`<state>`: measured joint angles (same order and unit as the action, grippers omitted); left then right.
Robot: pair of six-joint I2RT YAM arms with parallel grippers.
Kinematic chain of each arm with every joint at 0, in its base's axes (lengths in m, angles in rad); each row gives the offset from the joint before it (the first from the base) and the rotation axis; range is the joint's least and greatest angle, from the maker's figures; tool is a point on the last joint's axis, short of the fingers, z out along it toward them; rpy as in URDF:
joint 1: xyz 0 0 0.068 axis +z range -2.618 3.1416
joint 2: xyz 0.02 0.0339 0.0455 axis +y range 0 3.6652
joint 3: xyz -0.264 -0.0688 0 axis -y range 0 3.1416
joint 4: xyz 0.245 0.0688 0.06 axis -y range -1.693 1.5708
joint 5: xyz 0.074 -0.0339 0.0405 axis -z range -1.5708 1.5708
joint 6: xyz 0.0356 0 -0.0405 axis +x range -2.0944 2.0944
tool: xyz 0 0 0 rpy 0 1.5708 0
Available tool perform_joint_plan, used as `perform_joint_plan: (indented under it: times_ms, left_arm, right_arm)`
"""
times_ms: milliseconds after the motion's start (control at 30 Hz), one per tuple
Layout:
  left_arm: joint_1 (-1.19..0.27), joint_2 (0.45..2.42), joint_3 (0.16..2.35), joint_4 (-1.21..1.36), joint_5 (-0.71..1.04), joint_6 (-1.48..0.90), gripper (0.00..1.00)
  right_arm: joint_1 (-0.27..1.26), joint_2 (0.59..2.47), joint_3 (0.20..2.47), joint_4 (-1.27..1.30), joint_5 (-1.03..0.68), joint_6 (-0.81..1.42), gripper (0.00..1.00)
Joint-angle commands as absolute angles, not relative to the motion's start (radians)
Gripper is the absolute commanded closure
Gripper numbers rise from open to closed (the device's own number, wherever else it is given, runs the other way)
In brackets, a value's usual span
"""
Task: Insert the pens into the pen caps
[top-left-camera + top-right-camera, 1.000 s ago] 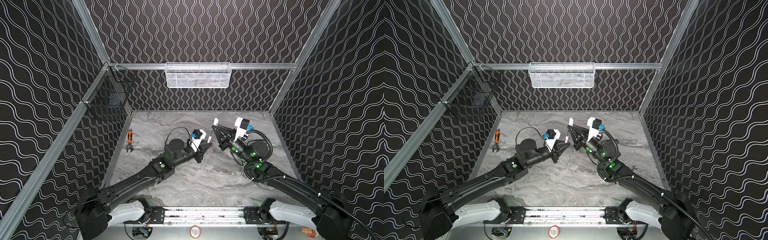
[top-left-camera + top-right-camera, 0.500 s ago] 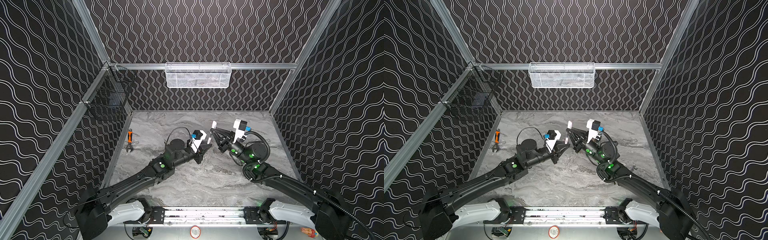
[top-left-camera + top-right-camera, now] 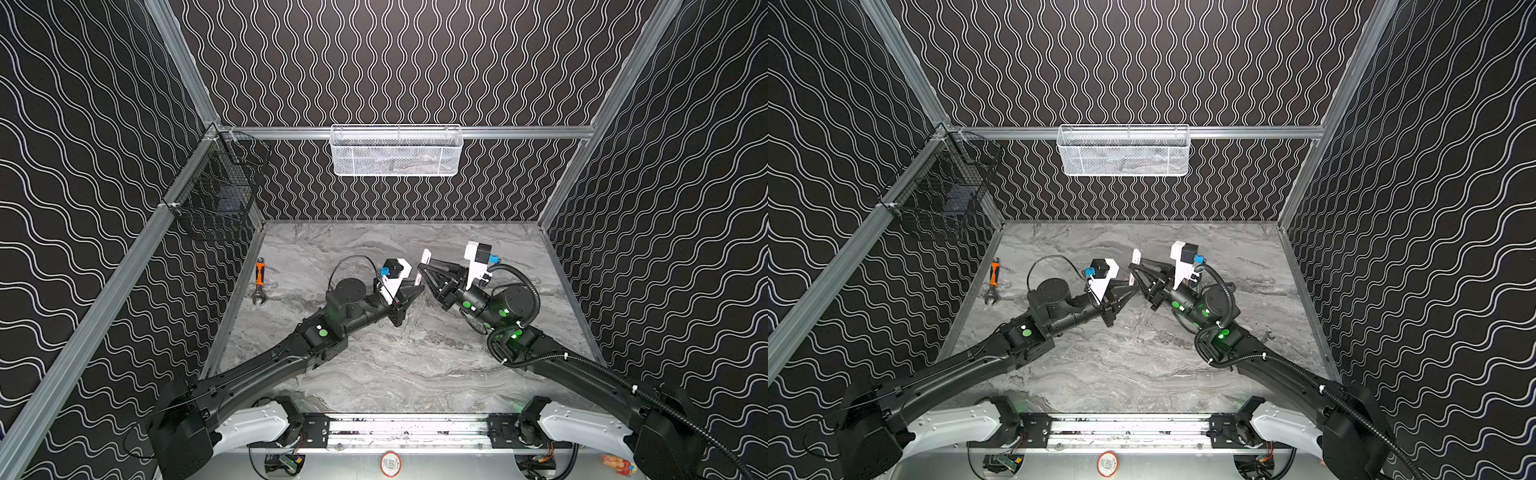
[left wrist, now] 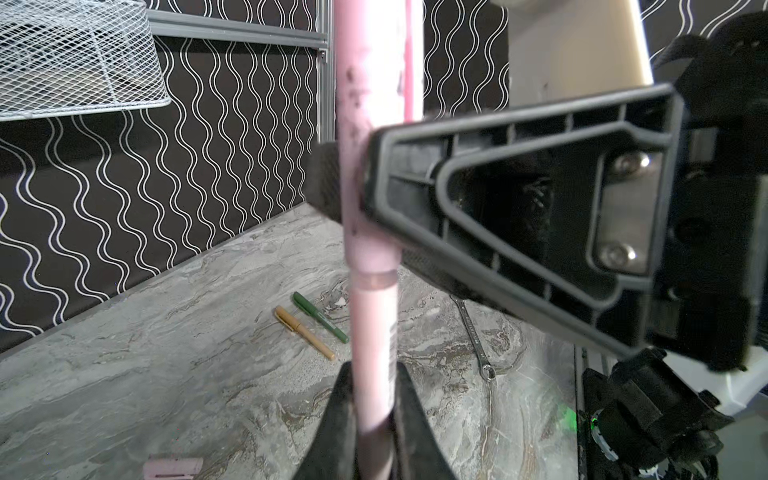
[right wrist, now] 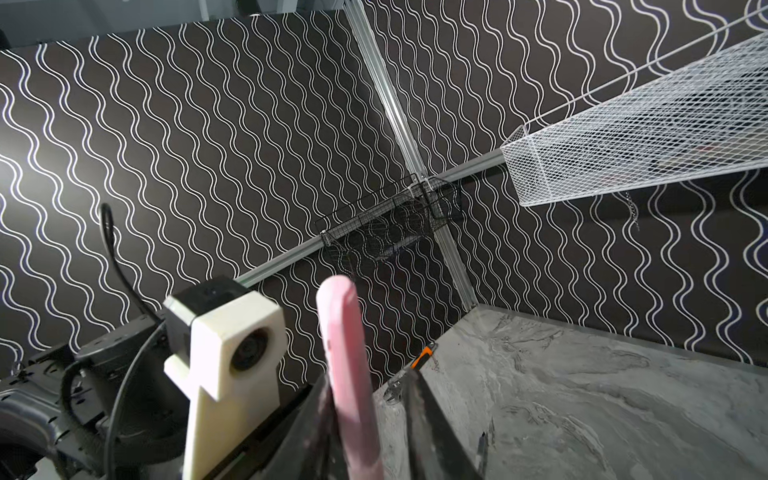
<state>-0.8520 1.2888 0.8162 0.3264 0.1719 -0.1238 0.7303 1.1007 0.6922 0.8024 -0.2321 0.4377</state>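
My left gripper [image 4: 372, 370] is shut on a pale pink pen [image 4: 372, 332], which stands up out of its jaws. A pale pink pen cap [image 4: 365, 124] sits on the pen's upper end, with the seam showing just above my left fingers. My right gripper [image 5: 368, 378] is open around that pen cap [image 5: 345, 353]: the cap leans on one finger and a gap shows to the other. In both top views the two grippers [image 3: 417, 286] [image 3: 1140, 270] meet tip to tip above the table's middle, and the pink cap [image 3: 424, 257] sticks up there.
A gold-tan pen [image 4: 305, 332] and a dark green pen [image 4: 320, 318] lie side by side on the marble table. A loose pink pen cap [image 4: 172, 467] and a metal wrench [image 4: 471, 332] lie nearby. The orange-handled wrench [image 3: 259, 280] lies at the left wall. A white basket [image 3: 395, 151] and a black wire basket [image 3: 220, 199] hang on the walls.
My right gripper came down and left with the cap onto the pen, then its jaws parted from the cap. The left gripper has barely moved.
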Motion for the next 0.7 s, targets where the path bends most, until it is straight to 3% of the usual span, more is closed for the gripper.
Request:
perform_joint_plan:
  times_ms: [0,333,467,667]
  left_arm:
    - [-0.854,1.301,0.826,0.374,0.181,-0.101,0.94]
    - [-0.854,1.321,0.841,0.337,0.127,-0.086,0.94]
    - [-0.853,1.334,0.844,0.330,0.106,-0.084,0.95]
    - [-0.853,1.343,0.844,0.330,0.102,-0.079,0.95]
  right_arm:
    - [0.731,1.072,0.714,0.735,-0.229,0.385,0.61]
    - [0.734,0.951,0.671,0.522,-0.158,0.338,0.50]
    - [0.728,0.945,0.771,0.348,-0.095,0.257,0.50]
    - [0.709,1.034,0.966,0.170,-0.173,0.180,0.49]
